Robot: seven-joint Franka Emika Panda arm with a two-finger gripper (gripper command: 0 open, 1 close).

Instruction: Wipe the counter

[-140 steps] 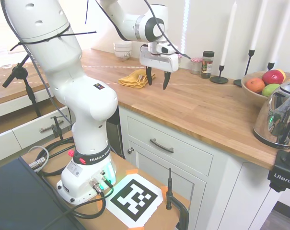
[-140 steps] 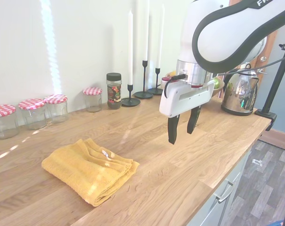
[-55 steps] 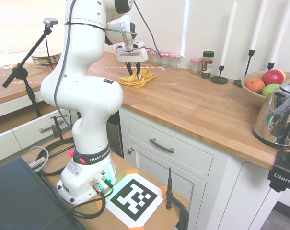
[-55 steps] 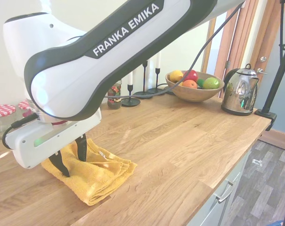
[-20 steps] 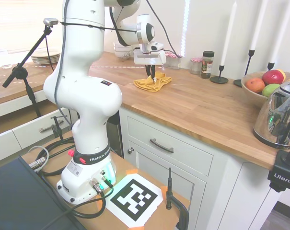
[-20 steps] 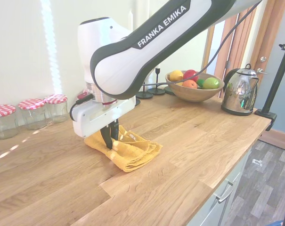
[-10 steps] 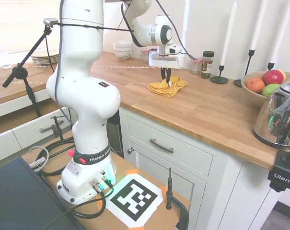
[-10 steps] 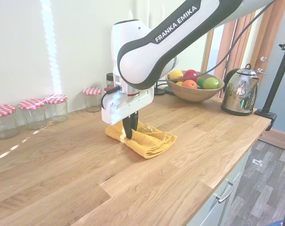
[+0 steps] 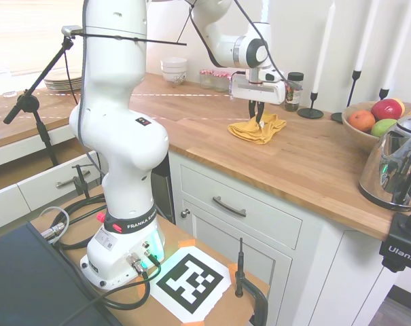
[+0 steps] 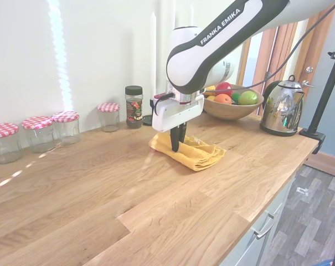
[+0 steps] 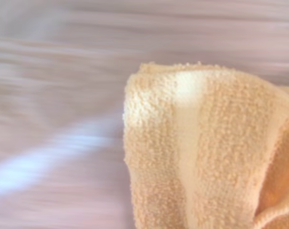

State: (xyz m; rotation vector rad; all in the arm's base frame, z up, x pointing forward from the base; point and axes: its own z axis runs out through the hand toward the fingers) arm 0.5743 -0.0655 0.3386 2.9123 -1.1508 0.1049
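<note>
Wooden planks of the desk [image 10: 89,205] fill my near view from the second exterior camera, warm brown and running long, sitting on white panelled cabinets [image 9: 259,244] with a metal drawer handle [image 9: 230,207]. Further in, about midway along the desk, I see the yellow cloth [image 10: 192,152] lying bunched on the wood, and my pincer [image 10: 176,145] pointing straight down into its near edge, its dark fingers drawn close together and clamped on a fold of the cloth. The wrist camera gives me only terry loops of that cloth [image 11: 206,152] against a blurred wood surface.

Beyond the cloth, toward the wall, a dark-lidded spice jar [image 10: 134,107] stands upright, with glass jars [image 10: 40,133] under red-checked lids lined along the wall to one side. A wooden fruit bowl [image 10: 229,105] holds red, orange and green fruit behind the arm, and black candlesticks [image 9: 312,109] with white candles stand near it. At the desk's far end from that camera, a shiny metal kettle [image 10: 283,108] sits well apart from the cloth. In the first exterior view, stacked white bowls [image 9: 174,70] sit at the back.
</note>
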